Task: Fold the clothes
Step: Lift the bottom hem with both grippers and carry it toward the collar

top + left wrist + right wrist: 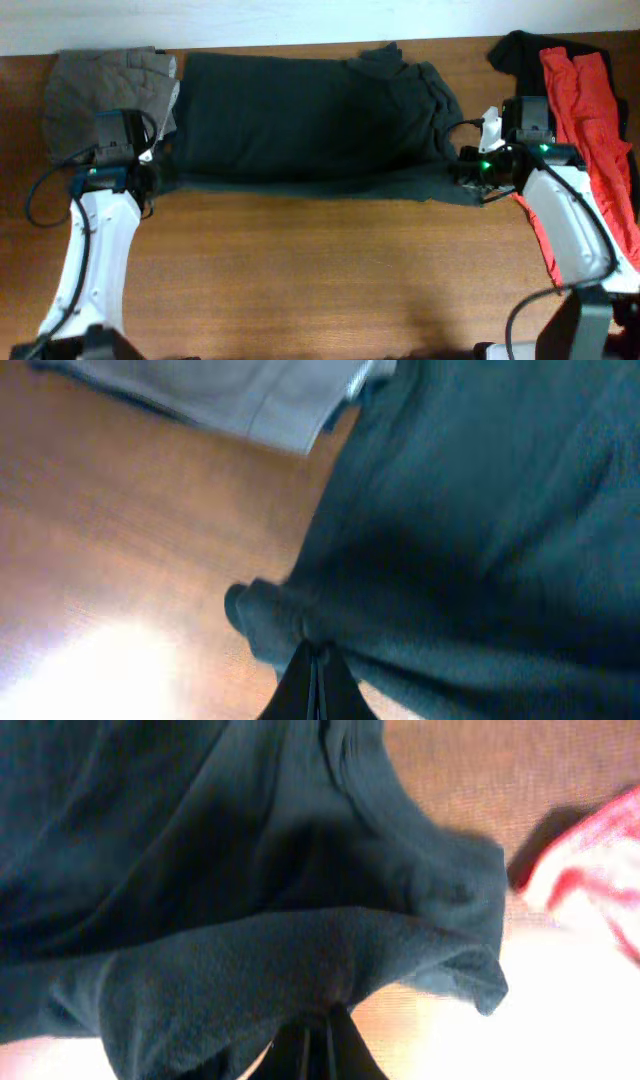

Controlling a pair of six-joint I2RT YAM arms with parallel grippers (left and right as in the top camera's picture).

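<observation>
A large black T-shirt [300, 125] lies stretched left to right across the far half of the wooden table [320, 270], its near edge folded over. My left gripper [152, 172] is shut on the shirt's near left corner; in the left wrist view the closed tips [316, 655] pinch a bunched fold of dark cloth [480, 530]. At the opposite end, my right gripper [470, 180] is shut on the near right corner, and the right wrist view shows its tips [325, 1012] buried under the hem [200, 870]. No printed lettering shows.
A grey garment [105, 95] lies crumpled at the far left, beside the shirt, seen pale in the left wrist view [250, 395]. Red T-shirts [590, 110] and another black garment [520, 55] are piled at the right edge behind my right arm; the red cloth [590, 880] shows in the right wrist view.
</observation>
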